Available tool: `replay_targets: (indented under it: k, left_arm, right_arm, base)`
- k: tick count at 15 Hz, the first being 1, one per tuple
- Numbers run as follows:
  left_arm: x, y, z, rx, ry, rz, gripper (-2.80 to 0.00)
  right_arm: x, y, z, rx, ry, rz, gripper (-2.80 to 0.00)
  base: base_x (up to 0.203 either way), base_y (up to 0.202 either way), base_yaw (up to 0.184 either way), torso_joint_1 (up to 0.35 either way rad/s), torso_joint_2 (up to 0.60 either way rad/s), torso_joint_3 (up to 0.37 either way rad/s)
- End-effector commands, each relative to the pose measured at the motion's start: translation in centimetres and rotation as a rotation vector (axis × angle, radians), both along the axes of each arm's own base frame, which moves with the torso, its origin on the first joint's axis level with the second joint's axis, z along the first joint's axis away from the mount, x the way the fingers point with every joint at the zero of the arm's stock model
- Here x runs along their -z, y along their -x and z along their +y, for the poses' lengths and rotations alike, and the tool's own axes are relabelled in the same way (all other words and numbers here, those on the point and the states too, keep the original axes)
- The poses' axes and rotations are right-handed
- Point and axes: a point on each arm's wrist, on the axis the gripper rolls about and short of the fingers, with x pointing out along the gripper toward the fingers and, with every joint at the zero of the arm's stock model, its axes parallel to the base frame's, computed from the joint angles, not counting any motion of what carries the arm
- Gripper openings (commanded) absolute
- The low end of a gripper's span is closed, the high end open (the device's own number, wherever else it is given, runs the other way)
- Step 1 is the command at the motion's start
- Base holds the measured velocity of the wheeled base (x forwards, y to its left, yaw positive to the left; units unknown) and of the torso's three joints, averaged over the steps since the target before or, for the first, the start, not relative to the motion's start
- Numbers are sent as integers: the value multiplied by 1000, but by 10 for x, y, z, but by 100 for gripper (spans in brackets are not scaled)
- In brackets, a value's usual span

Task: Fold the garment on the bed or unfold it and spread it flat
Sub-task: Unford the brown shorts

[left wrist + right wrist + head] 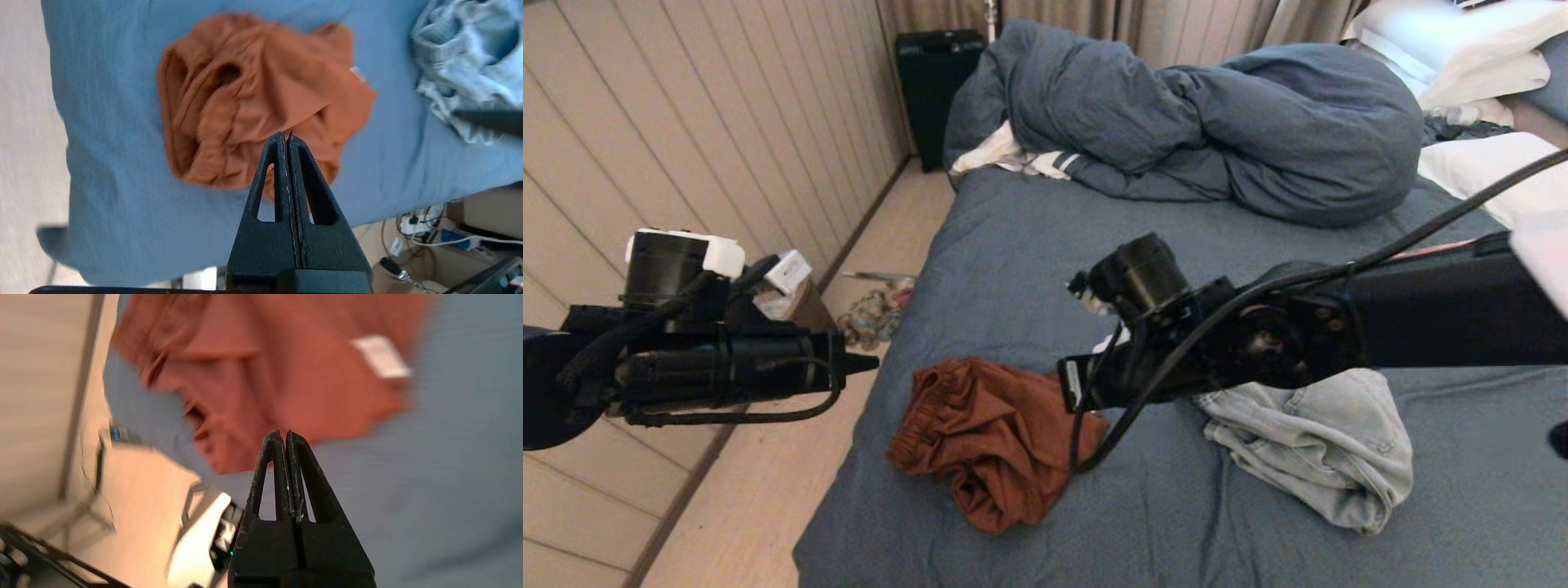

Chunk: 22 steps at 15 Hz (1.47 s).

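We see the bed (1029,245) filling the middle and right of the head view, its blue sheet wrinkled. A bunched blue duvet (1217,122) lies at the far end, with white pillows (1454,41) at the far right. A rust-orange garment (988,433) lies crumpled near the bed's left edge. A pale denim garment (1323,441) lies crumpled to its right, apart from it.

The left gripper (285,139) is held off the left side of the bed, above the floor (768,490). Its jaws are pressed together and hold nothing. The right gripper (284,437) is above the sheet beside the orange garment. Its jaws are likewise pressed together and empty. The right arm (1339,327) reaches across the bed from the right.
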Motion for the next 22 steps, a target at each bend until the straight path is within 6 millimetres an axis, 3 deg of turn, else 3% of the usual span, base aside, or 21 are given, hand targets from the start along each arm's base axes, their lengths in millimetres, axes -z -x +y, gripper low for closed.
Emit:
replay_targets:
  k: [1,4,5,9,17,19,20,22]
  left_arm:
    - [11,-6,9,-45,13,23,-280]
    - [11,-12,31,-127,28,-7,-280]
    - [11,-11,33,-134,29,-9,-280]
    - [19,-12,33,-134,27,-2,-280]
    - [27,-13,32,-131,22,25,-280]
    - [31,-15,31,-128,21,33,-280]
    - [31,-16,30,-125,21,28,-280]
    - [32,-15,29,-121,20,32,-280]
  right_arm:
    - [41,-2,40,-74,66,48,-280]
    - [55,-13,72,-90,74,4,-280]
    - [59,-15,80,-83,88,-19,0]
    - [77,-7,106,-88,126,-75,0]
    - [125,-28,142,-15,170,-292,0]
    - [125,-31,142,0,189,-317,0]
    - [123,-31,142,2,185,-319,-280]
    - [124,-33,140,-1,197,-324,-280]
  base:
    - [0,0,0,0,0,0]
    - [0,0,0,0,0,0]
    - [0,0,0,0,0,0]
    - [0,0,0,0,0,0]
    - [0,0,0,0,0,0]
    - [0,0,0,0,0,0]
    - [0,0,0,0,0,0]
    - [0,0,0,0,0,0]
